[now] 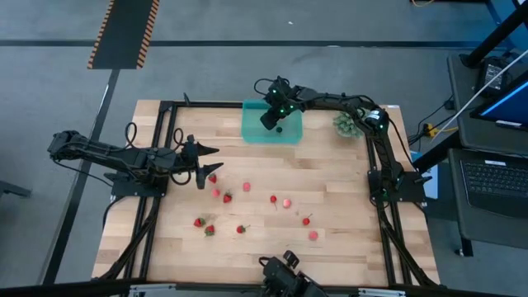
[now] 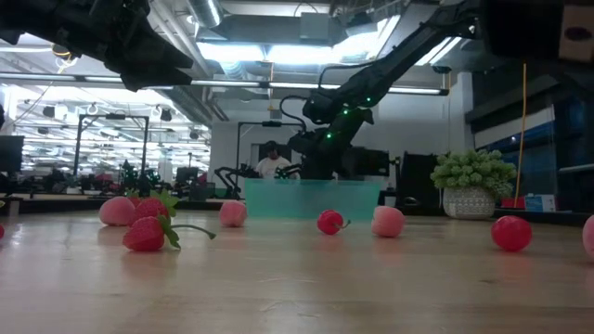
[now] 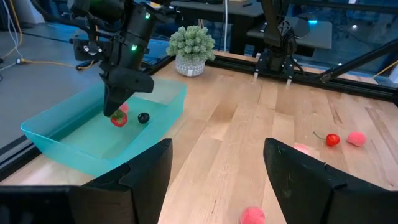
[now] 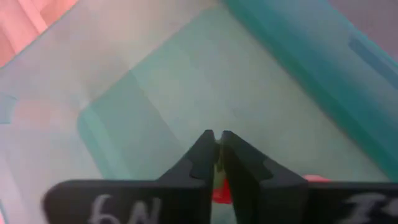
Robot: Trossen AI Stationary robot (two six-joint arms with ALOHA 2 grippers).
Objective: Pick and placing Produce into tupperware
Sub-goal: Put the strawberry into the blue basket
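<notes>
The teal tupperware (image 1: 250, 132) (image 3: 158, 121) stands at the table's far middle, with a small dark berry (image 3: 143, 117) on its floor. My right gripper (image 3: 115, 109) (image 4: 216, 138) reaches down into it, shut on a red strawberry piece (image 3: 118, 119). Several red and pink produce pieces (image 1: 246, 187) (image 2: 146, 232) lie scattered on the wood at mid-table. My left gripper (image 1: 202, 165) (image 3: 217, 177) hangs open above the table's left side, with nothing between its fingers. My right gripper pinches the strawberry piece at its yellow-green top (image 4: 217, 163) between its two fingertips, the red body (image 4: 219, 191) showing below them. The fingers slant down from the table's right into the tupperware. The piece hangs at the fingertips just above the container's floor.
A spiky green plant ball in a white pot (image 1: 345, 124) (image 3: 191, 45) stands right of the tupperware. Black frame rails (image 1: 165, 124) run along the table's left and right edges. Bare wood lies between the tupperware and the scattered pieces.
</notes>
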